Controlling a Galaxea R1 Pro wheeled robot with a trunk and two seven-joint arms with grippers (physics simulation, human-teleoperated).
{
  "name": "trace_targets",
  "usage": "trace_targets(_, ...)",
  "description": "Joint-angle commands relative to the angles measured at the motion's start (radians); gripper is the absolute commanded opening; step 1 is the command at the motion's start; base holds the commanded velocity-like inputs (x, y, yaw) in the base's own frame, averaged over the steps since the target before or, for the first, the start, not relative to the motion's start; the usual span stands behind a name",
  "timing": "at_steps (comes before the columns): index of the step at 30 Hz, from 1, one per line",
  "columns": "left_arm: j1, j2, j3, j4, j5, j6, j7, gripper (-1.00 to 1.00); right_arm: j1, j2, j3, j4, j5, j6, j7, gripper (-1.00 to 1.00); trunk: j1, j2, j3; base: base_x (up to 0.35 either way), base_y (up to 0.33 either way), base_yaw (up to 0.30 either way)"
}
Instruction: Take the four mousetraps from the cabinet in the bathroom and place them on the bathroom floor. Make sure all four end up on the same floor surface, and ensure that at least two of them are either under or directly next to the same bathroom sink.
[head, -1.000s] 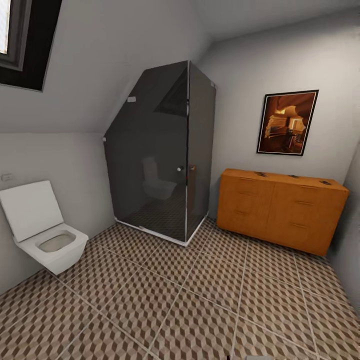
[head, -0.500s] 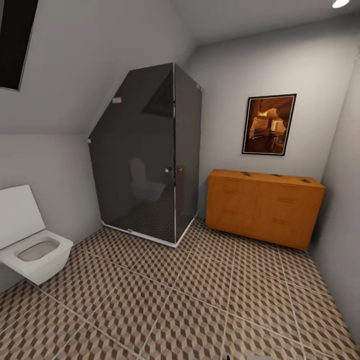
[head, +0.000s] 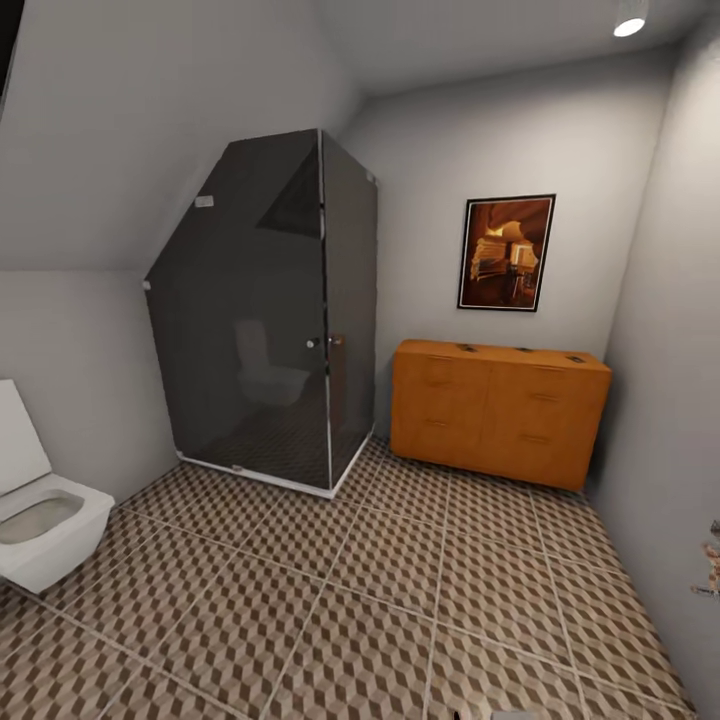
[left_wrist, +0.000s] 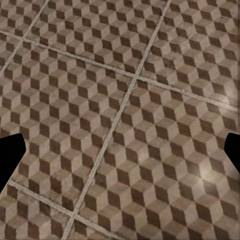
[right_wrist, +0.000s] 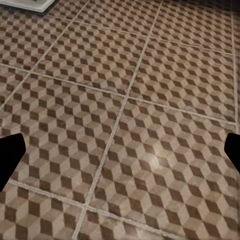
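The orange-brown cabinet (head: 497, 412) stands against the far wall, to the right of the shower. Three small dark flat shapes, the mousetraps (head: 465, 347), (head: 524, 350), (head: 575, 358), lie on its top, too small to make out in detail. The cube-patterned bathroom floor (head: 380, 590) stretches from me to the cabinet. In the wrist views my left gripper (left_wrist: 120, 155) and right gripper (right_wrist: 120, 155) hang above the tiles, fingers wide apart, open and holding nothing. The sink is out of view.
A dark glass shower cubicle (head: 265, 310) fills the far left corner. A white toilet (head: 40, 520) juts out from the left wall. A framed picture (head: 505, 253) hangs above the cabinet. The right wall (head: 670, 400) runs close beside the cabinet's end.
The whole head view has swung to the right: toilet, shower and cabinet all sit further left in the picture, and the right wall and a ceiling light have come in.
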Motion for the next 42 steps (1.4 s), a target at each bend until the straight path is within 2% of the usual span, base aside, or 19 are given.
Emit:
trace_targets(1, 0.000, 0.000, 0.000, 0.000, 0.000, -0.003, 0.002, 1.00, -0.001, -0.001, 0.006, 0.001, 0.001, -0.002, -0.009, 1.00, 0.000, -0.001, -0.001, 0.000, 0.000, -0.163)
trace_targets(42, 0.000, 0.000, 0.000, 0.000, 0.000, -0.003, 0.002, 1.00, -0.001, -0.001, 0.006, 0.001, 0.001, -0.003, -0.009, 1.00, 0.000, -0.001, 0.019, 0.000, 0.000, -0.161)
